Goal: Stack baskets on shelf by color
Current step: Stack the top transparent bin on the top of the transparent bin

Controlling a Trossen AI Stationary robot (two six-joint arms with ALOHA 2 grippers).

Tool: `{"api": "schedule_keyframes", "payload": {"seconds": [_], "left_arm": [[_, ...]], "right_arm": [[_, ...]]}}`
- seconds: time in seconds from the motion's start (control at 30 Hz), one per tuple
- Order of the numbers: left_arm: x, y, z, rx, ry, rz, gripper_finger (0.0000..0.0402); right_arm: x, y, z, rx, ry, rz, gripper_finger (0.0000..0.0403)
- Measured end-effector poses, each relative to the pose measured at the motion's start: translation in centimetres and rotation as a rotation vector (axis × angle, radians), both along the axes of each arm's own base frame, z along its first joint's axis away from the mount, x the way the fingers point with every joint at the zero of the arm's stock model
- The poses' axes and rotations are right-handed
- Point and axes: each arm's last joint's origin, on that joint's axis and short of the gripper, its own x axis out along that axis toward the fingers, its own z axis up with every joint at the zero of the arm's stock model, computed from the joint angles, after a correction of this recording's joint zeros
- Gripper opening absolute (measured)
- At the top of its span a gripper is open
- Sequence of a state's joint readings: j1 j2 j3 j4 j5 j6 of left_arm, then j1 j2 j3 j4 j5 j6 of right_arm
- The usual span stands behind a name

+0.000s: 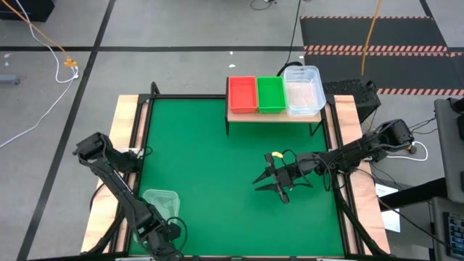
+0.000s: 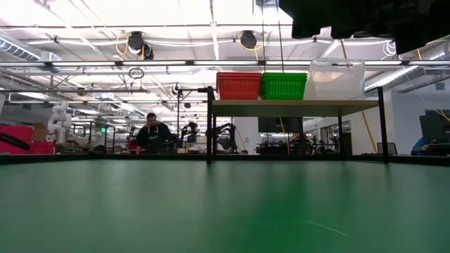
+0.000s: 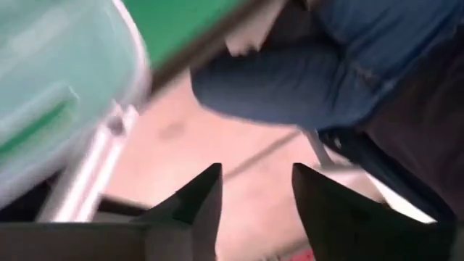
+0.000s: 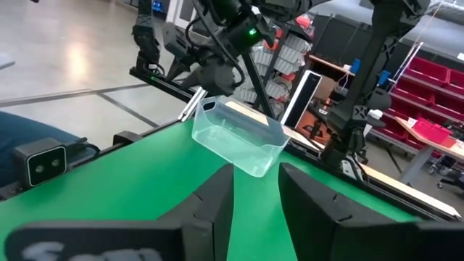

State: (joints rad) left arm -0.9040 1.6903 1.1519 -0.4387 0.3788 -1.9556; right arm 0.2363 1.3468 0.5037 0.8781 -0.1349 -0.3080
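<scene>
Oddly blurred, clear basket [image 3: 51,109] beside left pincer [image 3: 254,210], partly cut off.

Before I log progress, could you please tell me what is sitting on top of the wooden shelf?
An orange-red plastic basket, a green plastic basket and a clear plastic basket; nested baskets inside cannot be counted.

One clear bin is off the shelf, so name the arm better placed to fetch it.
Left, probably. The left gripper is right beside the clear bin at the table's near left corner. The right gripper, fingers apart and empty, hovers mid-table, farther off, nearer the shelf.
</scene>
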Motion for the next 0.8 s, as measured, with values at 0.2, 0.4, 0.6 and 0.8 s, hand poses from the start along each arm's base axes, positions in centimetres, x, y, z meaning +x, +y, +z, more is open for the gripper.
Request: {"api": "schedule_keyframes", "payload": {"seconds": [0.2,0.4,0.6,0.8], "left_arm": [[0.4,-0.3,0.6,-0.117,0.056,-0.013,0.0128],[0.5,0.0,0.5,-0.108,0.056,-0.052,0.0105],[1.5,1.5,-0.1,-0.002,-0.057,-0.096,0.0083],[3.7,2.1,1.0,-0.068,-0.228,-0.105,0.0065]], "right_arm": [[0.0,0.0,-0.1,0.003,0.012,0.000,0.0105],[0.0,0.0,-0.2,0.002,0.021,0.000,0.0105],[0.0,0.0,-0.2,0.003,0.021,0.000,0.0105],[0.0,0.0,-0.1,-0.004,0.014,0.000,0.0105]]}}
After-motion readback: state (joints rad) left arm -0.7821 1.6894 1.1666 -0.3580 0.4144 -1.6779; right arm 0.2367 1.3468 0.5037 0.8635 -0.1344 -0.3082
